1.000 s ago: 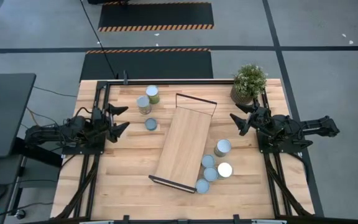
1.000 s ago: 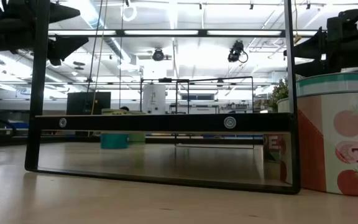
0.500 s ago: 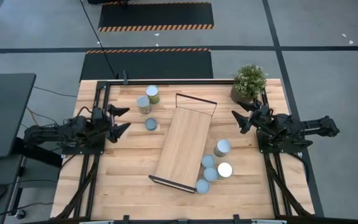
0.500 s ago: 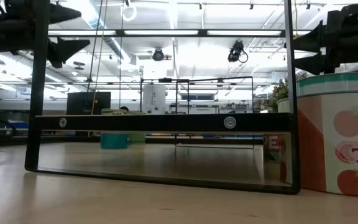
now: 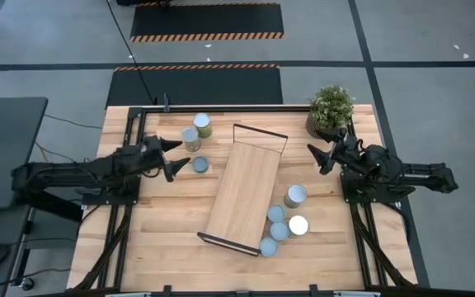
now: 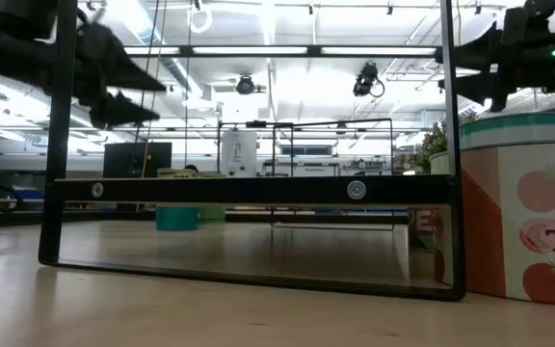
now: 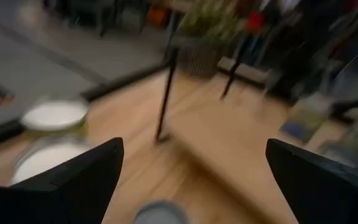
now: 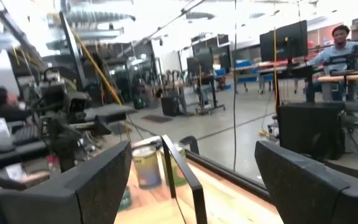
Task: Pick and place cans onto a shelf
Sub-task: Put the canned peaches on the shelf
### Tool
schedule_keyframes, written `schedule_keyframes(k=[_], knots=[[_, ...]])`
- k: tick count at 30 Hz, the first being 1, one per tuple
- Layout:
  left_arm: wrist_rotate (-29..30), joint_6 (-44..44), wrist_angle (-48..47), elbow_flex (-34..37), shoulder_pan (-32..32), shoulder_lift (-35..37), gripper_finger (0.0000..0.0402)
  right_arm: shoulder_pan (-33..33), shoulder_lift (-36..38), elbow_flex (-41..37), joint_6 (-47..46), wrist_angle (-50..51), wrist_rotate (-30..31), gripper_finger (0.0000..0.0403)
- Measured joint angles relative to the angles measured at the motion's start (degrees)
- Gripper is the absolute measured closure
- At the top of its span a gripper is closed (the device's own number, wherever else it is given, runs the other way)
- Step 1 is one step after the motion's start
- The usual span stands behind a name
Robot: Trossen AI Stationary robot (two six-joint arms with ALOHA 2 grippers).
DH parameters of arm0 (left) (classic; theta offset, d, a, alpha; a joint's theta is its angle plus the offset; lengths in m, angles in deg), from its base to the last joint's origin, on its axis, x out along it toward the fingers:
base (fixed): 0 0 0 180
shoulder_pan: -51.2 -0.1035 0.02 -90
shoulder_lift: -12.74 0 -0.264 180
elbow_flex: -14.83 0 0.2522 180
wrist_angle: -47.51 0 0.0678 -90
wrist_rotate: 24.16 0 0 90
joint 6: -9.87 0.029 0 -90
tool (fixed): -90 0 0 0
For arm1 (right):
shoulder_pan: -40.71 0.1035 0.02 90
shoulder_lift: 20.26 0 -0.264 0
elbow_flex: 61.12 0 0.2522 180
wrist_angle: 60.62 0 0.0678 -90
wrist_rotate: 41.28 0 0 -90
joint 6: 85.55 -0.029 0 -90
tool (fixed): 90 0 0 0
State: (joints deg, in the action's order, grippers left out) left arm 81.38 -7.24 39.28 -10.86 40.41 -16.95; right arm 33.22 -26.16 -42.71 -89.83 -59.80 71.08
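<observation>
I see my left pincer (image 5: 174, 157) gaping open beside three cans (image 5: 195, 141) left of the empty shelf (image 5: 244, 188); right pincer (image 5: 319, 157) open, near the plant (image 5: 330, 110); five cans (image 5: 285, 219) stand right of the shelf.

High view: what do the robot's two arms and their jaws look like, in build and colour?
Both the left arm and the right arm are black, jointed and chunky. The left gripper and right gripper each end in two tapered, pointed black jaws. No markings are legible.
</observation>
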Motion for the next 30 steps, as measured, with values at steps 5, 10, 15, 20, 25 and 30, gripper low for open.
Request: schedule_keyframes(k=[5, 10, 15, 20, 25, 30], knots=[[-2.45, 1.03, -10.20, -5.27, -5.48, -5.06, 0.0002, -4.15, -5.96, 1.13, 0.24, 0.72, -4.23, 0.0054], [-5.29, 1.84, -22.53, -12.12, -9.85, -7.89, 0.0002, -6.44, -10.13, 1.14, 0.05, 0.34, -5.46, 0.0054], [-5.29, 3.58, -27.48, -15.51, -12.36, -12.36, 0.0002, -7.49, -13.26, 1.16, 1.08, -3.82, -6.24, 0.0054], [-5.16, 8.57, -28.11, -15.49, -13.42, -18.95, 0.0002, -7.60, -15.52, 1.16, 1.31, -9.65, -10.56, 0.0054], [-5.11, 8.48, -28.03, -15.49, -15.24, -26.00, 0.0002, -7.60, -17.77, 1.20, 1.86, -14.44, -15.76, 0.0054], [-4.48, 7.86, -25.79, -15.49, -17.37, -32.13, 0.0002, -7.60, -20.03, 1.20, 4.94, -17.47, -16.47, 0.0054]])
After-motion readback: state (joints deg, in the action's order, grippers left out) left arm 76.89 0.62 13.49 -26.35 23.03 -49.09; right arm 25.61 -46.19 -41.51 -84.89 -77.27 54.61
